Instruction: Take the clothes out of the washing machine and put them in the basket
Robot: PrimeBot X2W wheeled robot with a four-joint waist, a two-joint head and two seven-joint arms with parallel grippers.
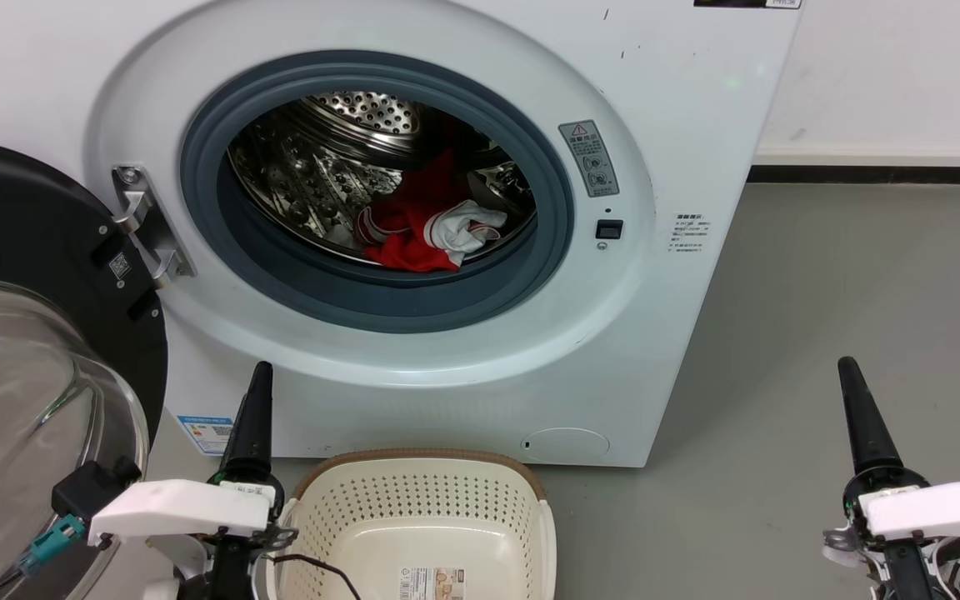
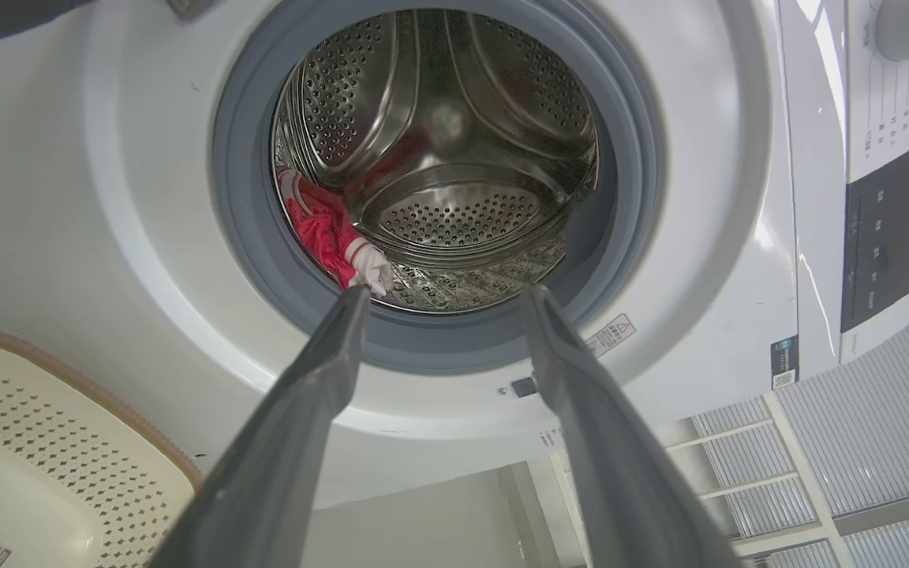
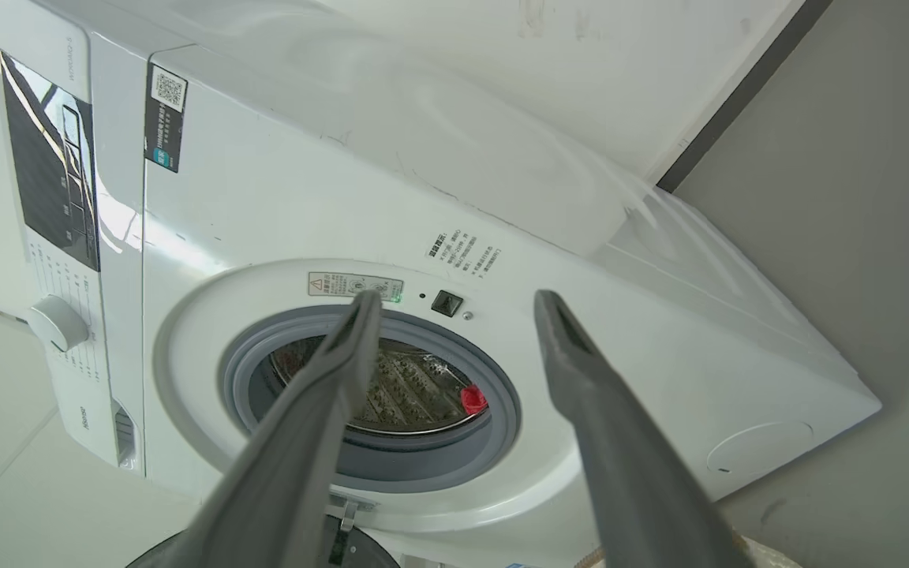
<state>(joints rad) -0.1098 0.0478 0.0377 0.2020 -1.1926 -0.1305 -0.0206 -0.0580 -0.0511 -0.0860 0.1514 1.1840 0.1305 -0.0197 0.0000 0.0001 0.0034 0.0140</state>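
The clothes (image 1: 417, 225) are lying bunched at about 5 o'clock in the drum (image 1: 322, 167) of the washing machine (image 1: 680, 125), whose door (image 1: 30, 233) is hanging open at 9 o'clock. The basket (image 1: 413, 500) is sitting on the floor (image 1: 822, 333) at 6 o'clock, holding no garments. The left gripper (image 2: 445, 290) and right gripper (image 3: 458, 295) are hovering outside, jaws spread, grasping nothing. Reaching in looks next: the better-aligned left arm should be clearing the grey ring (image 1: 238, 258) and pinching deep into the bunch, not 1 loose edge.

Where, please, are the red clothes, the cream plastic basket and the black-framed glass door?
Red fabric clothes (image 1: 409, 250): head view, on a red fold.
Cream perforated plastic basket (image 1: 422, 500): head view, on its far inner wall.
Black-framed round glass door (image 1: 30, 225): head view, on its black frame.
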